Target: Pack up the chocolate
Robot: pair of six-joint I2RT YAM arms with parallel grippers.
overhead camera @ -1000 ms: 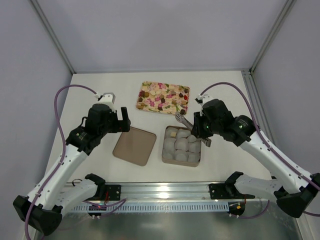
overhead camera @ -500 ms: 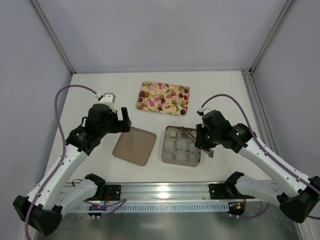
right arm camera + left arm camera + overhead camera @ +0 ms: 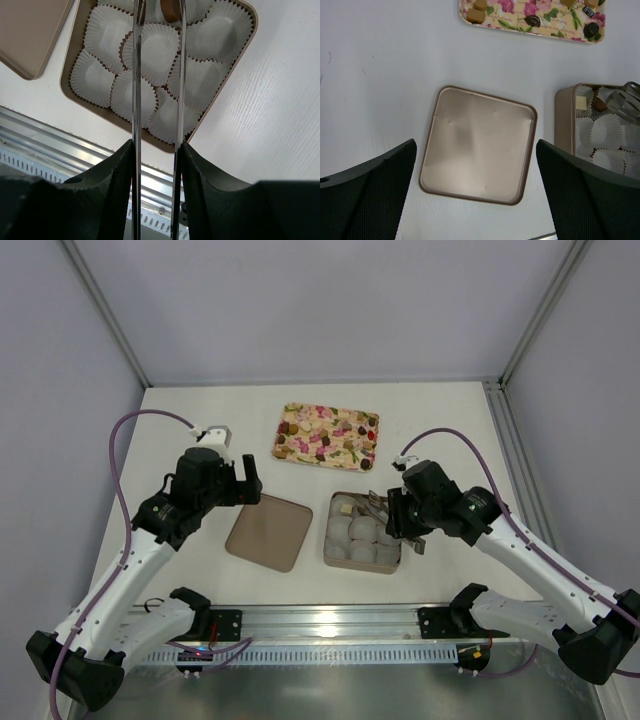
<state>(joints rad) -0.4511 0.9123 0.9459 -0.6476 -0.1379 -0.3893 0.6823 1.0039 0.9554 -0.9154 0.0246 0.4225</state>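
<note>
Several pieces of chocolate (image 3: 340,430) lie on the floral tray (image 3: 292,452); the left wrist view shows a dark one (image 3: 533,21) and tan ones on that tray (image 3: 547,34). The golden box (image 3: 363,568) holds white paper cups, with a pale piece (image 3: 580,102) and a brown piece (image 3: 599,104) in its back row. My right gripper (image 3: 397,516) is shut on metal tongs (image 3: 136,75), whose tips reach over that back row beside the brown piece (image 3: 170,10). My left gripper (image 3: 476,150) hangs open above the box lid (image 3: 477,145).
The flat golden lid (image 3: 268,531) lies left of the box, tilted. The aluminium rail (image 3: 330,625) runs along the near table edge. The right wrist view shows several unfilled cups (image 3: 150,50) under the tongs.
My right arm carried the tongs from the floral tray's edge down over the box's back row, and the tong arms have spread a little. The left arm has not moved.
</note>
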